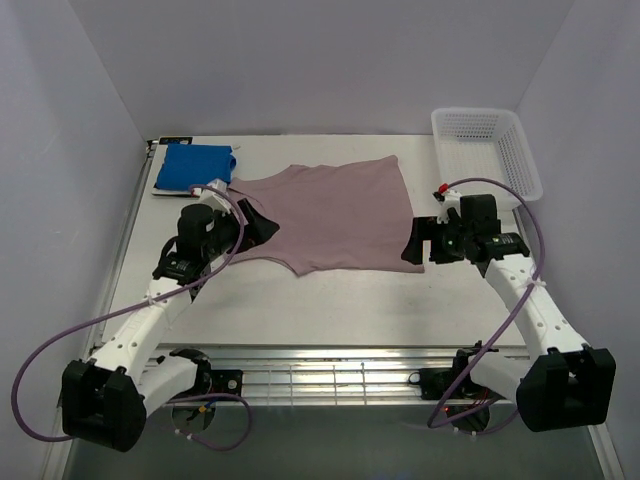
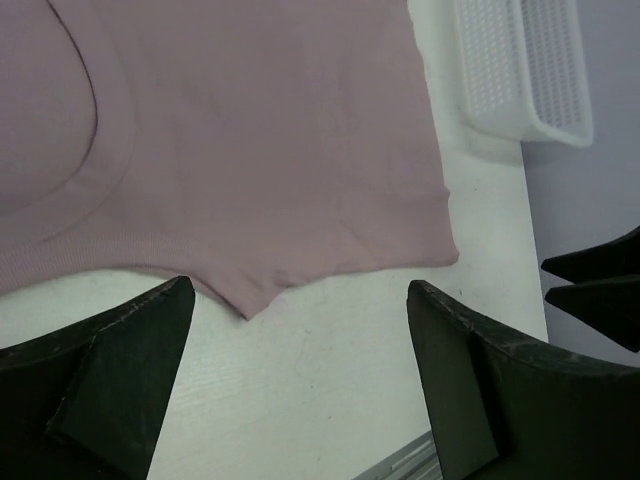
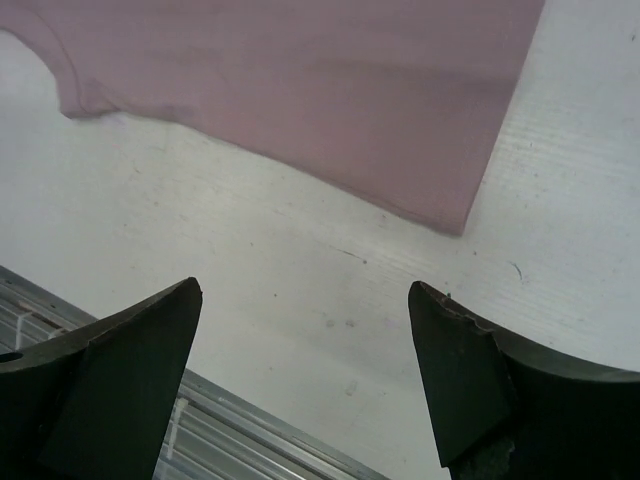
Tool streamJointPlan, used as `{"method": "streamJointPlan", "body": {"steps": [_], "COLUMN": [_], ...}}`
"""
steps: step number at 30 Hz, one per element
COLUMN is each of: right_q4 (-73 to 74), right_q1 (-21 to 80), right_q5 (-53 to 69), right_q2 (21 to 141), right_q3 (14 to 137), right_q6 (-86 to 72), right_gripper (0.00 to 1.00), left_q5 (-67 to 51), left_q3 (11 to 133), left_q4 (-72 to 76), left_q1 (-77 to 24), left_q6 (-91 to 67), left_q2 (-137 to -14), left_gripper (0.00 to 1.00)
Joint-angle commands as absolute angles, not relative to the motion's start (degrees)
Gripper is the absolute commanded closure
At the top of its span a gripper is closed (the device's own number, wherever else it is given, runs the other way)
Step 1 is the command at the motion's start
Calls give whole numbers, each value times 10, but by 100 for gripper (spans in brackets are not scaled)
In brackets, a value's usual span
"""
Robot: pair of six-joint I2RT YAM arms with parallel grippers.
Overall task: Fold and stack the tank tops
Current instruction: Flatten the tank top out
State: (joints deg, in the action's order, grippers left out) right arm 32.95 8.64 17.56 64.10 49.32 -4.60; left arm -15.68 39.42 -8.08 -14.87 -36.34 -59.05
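Mauve tank top [image 1: 335, 215] flat | left hand [image 1: 266, 228] wide open, empty | right hand [image 1: 412, 245] wide open, empty

The pink tank top [image 1: 340, 215] is soft, matt cloth. The table [image 1: 330, 300] under it is matt white and faintly scuffed. The basket [image 1: 520, 165] beside it is white lattice plastic.

Table [image 1: 300, 300], white, flat top: carrying three items.
Pink-mauve tank top [image 1: 335, 215]: lying spread flat across the middle, straight hem facing right, straps facing left.
Blue tank top [image 1: 192, 165]: lying folded into a compact rectangle at the far left corner, just beside the pink one's upper strap; a dark strip is showing along its far edge, possibly another cloth underneath.
White lattice basket [image 1: 485, 150]: sitting at the far right corner, apart from the pink top
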Motion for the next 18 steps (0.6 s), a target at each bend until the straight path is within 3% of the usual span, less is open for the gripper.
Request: {"method": "streamJointPlan", "body": {"steps": [1,6,10,18], "right_q4": [295,220,212,187], "right_q1": [85,88,128,145], "right_q5": [217,242,137,84], "right_q2": [620,656,751,917], "right_q3": [536,547,589,634], "right_q6": [-66,-91,-96,-104], "right_gripper": [10,10,10,10], "left_q5": [-111,-86,-71,-56], "left_q3": [432,499,554,586], "left_q4": [-91,-115,-119,-119], "left_q1": [-150,-150,-149,-138], "left_q6": [-367,-373,-377,-375], "left_q2": [-617,-730,-853,-982], "left_gripper": [2,2,2,2]}}
